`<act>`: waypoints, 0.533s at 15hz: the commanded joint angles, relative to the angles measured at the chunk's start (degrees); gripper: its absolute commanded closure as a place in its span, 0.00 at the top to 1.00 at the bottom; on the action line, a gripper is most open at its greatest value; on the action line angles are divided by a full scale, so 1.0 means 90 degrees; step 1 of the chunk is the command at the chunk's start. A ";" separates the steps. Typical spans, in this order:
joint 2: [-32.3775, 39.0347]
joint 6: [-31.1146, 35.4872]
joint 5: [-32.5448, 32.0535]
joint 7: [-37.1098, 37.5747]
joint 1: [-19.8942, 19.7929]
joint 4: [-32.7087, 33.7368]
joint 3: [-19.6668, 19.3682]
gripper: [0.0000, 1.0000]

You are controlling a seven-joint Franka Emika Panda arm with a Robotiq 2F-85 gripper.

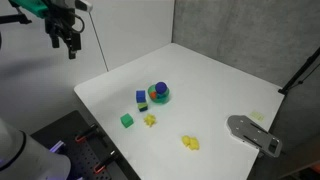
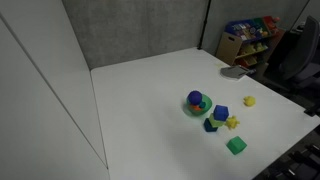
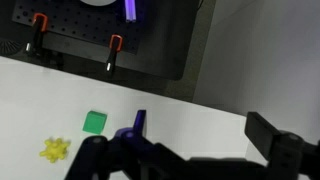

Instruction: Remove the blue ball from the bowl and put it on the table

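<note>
The blue ball (image 1: 158, 90) lies in the small green bowl (image 1: 160, 99) near the middle of the white table (image 1: 210, 90). Both also show in an exterior view, the ball (image 2: 196, 98) inside the bowl (image 2: 198, 108) on the table (image 2: 150, 100). My gripper (image 1: 69, 44) hangs high above the table's near left corner, well away from the bowl, open and empty. In the wrist view the open jaws (image 3: 180, 142) frame bare tabletop. The blue-purple shape (image 3: 134, 126) at the jaws is my gripper's own left finger.
A blue cube (image 1: 141, 97), a green cube (image 1: 127, 120) and yellow pieces (image 1: 150, 120) (image 1: 190, 143) lie near the bowl. A grey flat object (image 1: 255, 135) rests at the table's edge. A grey wall stands behind the table.
</note>
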 commanded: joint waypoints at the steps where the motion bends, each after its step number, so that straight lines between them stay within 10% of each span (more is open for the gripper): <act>1: -0.0005 -0.0037 0.0039 -0.0048 -0.0125 0.0019 0.0099 1.00; 8: 0.0311 0.0157 -0.0298 0.0148 -0.0340 0.0207 0.0187 1.00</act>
